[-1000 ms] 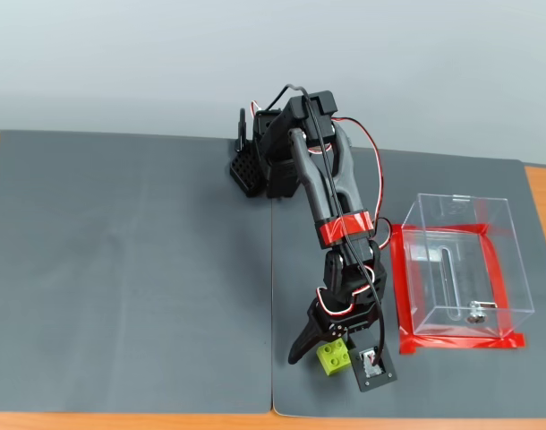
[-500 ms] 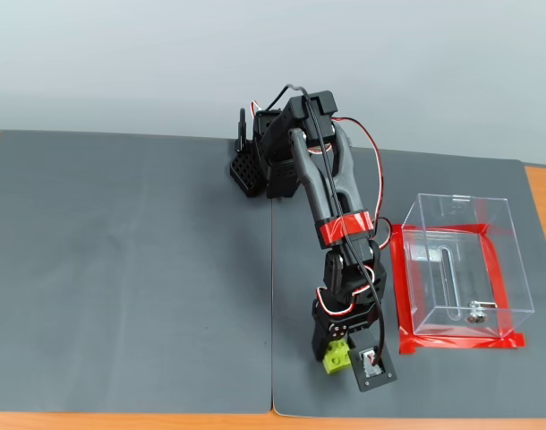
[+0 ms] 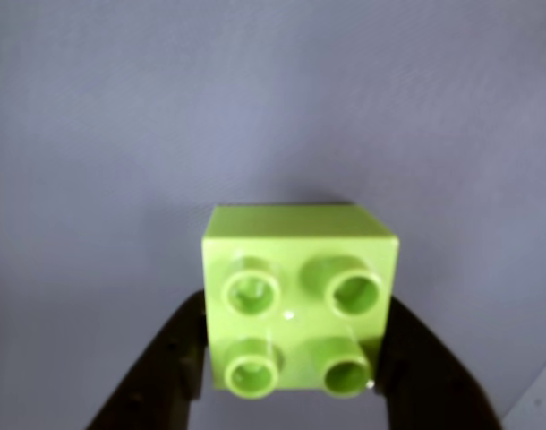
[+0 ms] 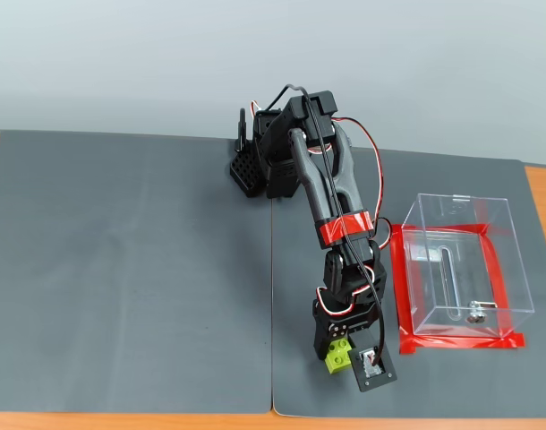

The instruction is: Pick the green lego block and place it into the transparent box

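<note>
Fixed view: your jaws pinch the green lego block near the front of the grey surface; the transparent box, ringed by red tape, sits just right.

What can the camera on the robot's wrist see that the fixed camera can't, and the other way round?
Only the wrist view shows the green lego block close up: its four round studs and a dark finger pressed against each side. Only the fixed view shows the whole arm, the transparent box inside its red tape outline, and the grey mats. Both show the gripper shut on the block over grey surface.
</note>
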Controlling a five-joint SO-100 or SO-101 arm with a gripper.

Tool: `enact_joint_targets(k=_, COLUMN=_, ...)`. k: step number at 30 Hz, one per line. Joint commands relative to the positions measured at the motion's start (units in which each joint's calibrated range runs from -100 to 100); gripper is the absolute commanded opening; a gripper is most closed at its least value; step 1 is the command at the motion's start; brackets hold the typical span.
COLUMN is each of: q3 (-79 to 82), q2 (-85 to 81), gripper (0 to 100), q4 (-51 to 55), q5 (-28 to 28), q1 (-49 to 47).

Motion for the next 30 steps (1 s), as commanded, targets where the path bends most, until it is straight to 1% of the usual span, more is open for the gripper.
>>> enact_joint_targets(k=1, q3=-4.29, q2=-4.58, gripper=9, q4=2.04, q5=0.05, q1=0.19)
enact_joint_targets(k=9, q3=-6.46, q2=-14.50, gripper=9, q4=5.86, q5=0.05, q1=0.19)
enact_joint_targets(k=19, q3=-6.46, q2=-31.97, gripper=9, q4=11.41, q5=-0.31, q1=-0.33)
enact_joint_targets(k=27, q3=-6.46, q2=-37.48, gripper=9, q4=13.58, q5=-0.47, q1=-0.55)
enact_joint_targets(k=30, q3=-6.46, q2=-37.73, gripper=9, q4=13.58, q5=-0.47, q1=-2.27)
